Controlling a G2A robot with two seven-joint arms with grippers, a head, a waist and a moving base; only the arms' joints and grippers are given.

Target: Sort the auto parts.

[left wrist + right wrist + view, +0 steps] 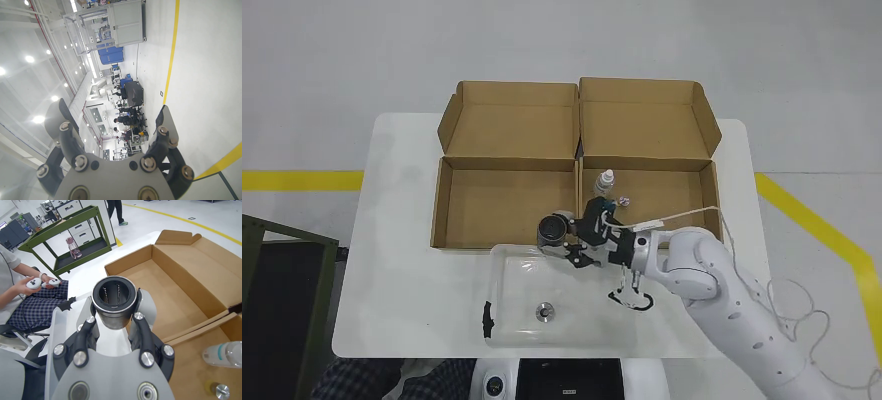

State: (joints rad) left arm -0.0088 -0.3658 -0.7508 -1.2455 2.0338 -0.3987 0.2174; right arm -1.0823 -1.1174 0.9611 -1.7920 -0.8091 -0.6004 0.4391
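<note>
**Bright, even overhead light**

Round ceiling lamps (29,59) are flaring in the left wrist view and washing out the ceiling around them. The white worktop (402,260) is glowing under light from above, and the boxes (507,205) are holding only soft shadows inside. The bearing (114,306) is glinting along its rim. The yellow floor line (171,56) is bowing with lens distortion.

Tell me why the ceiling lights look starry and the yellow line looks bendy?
Left wrist view: the ceiling lamps glare straight into the lens, and its wide lens bends the yellow line. Top view: yellow floor lines look straight.
</note>
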